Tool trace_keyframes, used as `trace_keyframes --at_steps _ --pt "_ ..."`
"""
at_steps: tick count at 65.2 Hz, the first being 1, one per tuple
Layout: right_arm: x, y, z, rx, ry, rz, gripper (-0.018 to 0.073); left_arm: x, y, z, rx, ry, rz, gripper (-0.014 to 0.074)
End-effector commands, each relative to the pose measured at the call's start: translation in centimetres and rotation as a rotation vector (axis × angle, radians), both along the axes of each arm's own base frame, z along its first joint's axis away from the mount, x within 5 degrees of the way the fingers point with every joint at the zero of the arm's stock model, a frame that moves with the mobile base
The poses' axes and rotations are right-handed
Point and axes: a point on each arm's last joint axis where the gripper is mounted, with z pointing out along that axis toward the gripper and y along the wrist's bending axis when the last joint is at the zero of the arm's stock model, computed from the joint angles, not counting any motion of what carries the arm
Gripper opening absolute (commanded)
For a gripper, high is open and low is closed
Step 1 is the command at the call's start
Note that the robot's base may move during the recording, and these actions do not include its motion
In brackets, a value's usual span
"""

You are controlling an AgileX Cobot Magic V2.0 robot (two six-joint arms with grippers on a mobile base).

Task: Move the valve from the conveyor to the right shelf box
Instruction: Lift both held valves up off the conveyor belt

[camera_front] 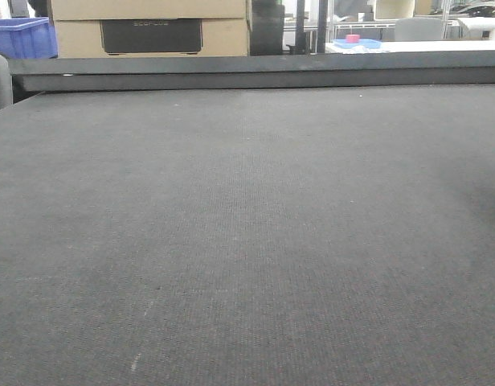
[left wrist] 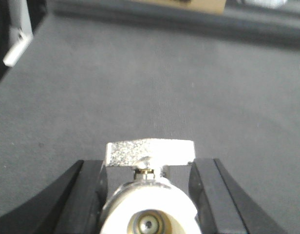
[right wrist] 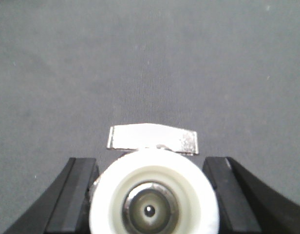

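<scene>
The conveyor belt point(camera_front: 247, 241) is a wide dark grey woven surface that fills the front view, with a dark rail point(camera_front: 255, 72) along its far edge. No valve and no gripper show in the front view. In the left wrist view, my left gripper point(left wrist: 149, 165) is shut on a valve point(left wrist: 149, 214) with a white round end and a silver flat handle point(left wrist: 150, 151), over the belt point(left wrist: 140, 73). In the right wrist view, my right gripper point(right wrist: 150, 161) is closed around a second similar valve point(right wrist: 155, 183) with a silver handle point(right wrist: 151, 138), over the belt point(right wrist: 140, 58).
Behind the rail stand a cardboard box point(camera_front: 151, 28), a blue crate point(camera_front: 18, 36) at far left and a white table with a pink object point(camera_front: 352, 39) at far right. A white post point(left wrist: 16, 39) stands off the belt's left edge.
</scene>
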Motion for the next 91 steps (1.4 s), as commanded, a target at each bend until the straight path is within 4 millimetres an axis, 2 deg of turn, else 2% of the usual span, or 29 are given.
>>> trace_keyframes --at_steps 1,9,18,36,91 --pt "-1.2 -0.1 1.3 -0.024 -0.193 -0.015 -0.0162 -1.7 0.0 -0.2 -0.016 -0.104 0.030 -0.0111" --pt "-3.0 0.0 1.3 -0.032 -0.294 -0.020 -0.0162 -3.9 -0.2 -0.9 -0.013 -0.143 0.029 -0.0111" --pt "-4.2 0.1 1.7 -0.036 -0.353 -0.021 -0.0162 -6.0 -0.4 -0.3 -0.006 -0.224 0.028 -0.0111" --pt "-4.7 0.1 2.0 -0.037 -0.372 -0.021 -0.0162 -8.8 -0.6 0.9 0.004 -0.349 0.027 -0.0111" --pt "-4.7 0.1 2.0 -0.037 -0.372 -0.021 -0.0162 -9.3 -0.7 1.1 0.005 -0.369 0.028 -0.0111"
